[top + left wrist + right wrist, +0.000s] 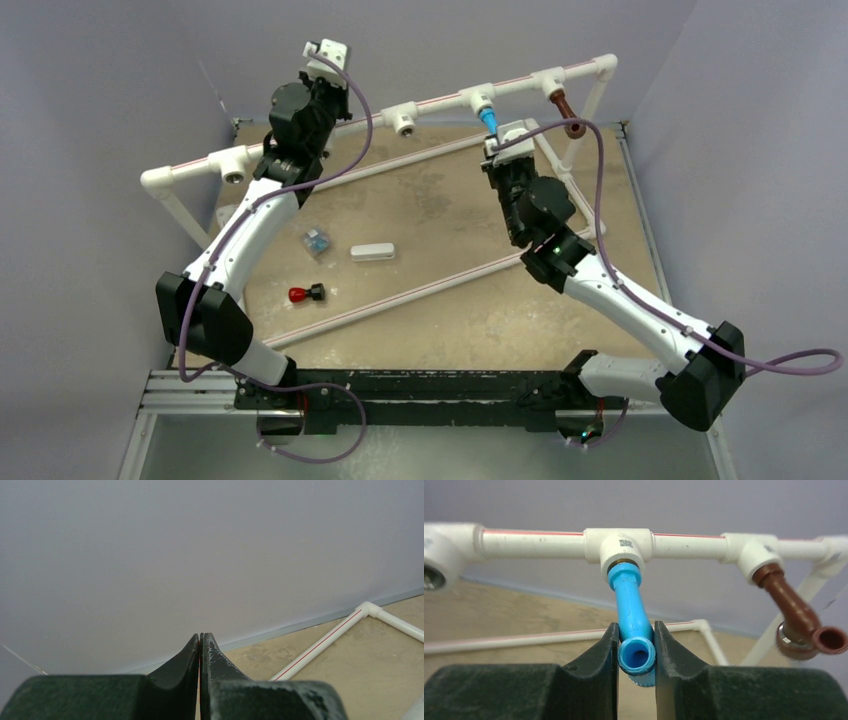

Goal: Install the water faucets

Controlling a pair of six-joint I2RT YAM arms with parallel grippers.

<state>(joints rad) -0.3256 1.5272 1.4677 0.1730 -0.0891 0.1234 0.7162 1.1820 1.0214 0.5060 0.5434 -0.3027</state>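
The blue faucet (630, 607) hangs from a white tee (619, 544) on the raised white pipe rail, with its spout end toward the camera. My right gripper (636, 652) is shut on its lower end, one finger on each side. In the top view the right gripper (496, 140) sits just below the blue faucet (488, 120). The dark brown faucet (795, 614) hangs from the fitting to its right and also shows in the top view (566, 110). My left gripper (201, 640) is shut and empty, held high near the back left (322, 78) and facing the wall.
Three open white fittings (403, 121) (234, 170) sit on the rail to the left. On the tan table lie a white rectangular block (372, 252), a small clear-blue piece (316, 240) and a red-and-black piece (306, 294). Thin white pipes (420, 292) cross the table.
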